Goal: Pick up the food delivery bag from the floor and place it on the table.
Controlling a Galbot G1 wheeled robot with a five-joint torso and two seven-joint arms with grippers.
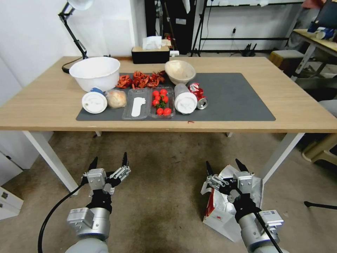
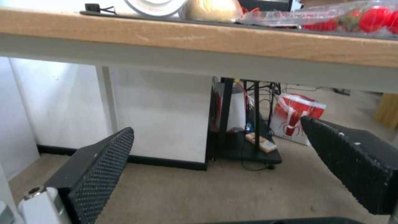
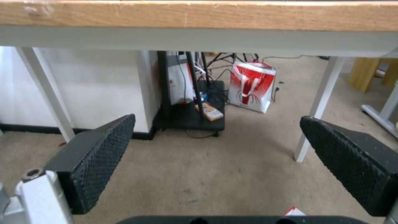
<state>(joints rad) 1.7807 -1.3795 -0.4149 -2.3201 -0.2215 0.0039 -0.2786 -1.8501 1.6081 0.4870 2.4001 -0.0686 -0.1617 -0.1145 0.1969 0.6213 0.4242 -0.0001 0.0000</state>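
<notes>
Bag: the large white paper food delivery bag with red side panels and silver foil lining stood on the stained brownish carpet floor, directly beneath the right hand.
Right hand: fingers spread apart, empty.
Left hand: apart, empty, well aside.
Bench: light-wood top, ahead and above.
Advice: lowering onto a handle seemed wise.

Bag: food delivery bag, white paper with a red side panel and a small red logo, crumpled silver foil lining showing at its open mouth.
Bag pose: standing upright on the floor, mouth facing up.
Bag position: in front of the bench, near its right front leg.
Floor: brownish-grey carpet, stained.
Bench: light-wood top, white legs, dark grey mat.
</notes>
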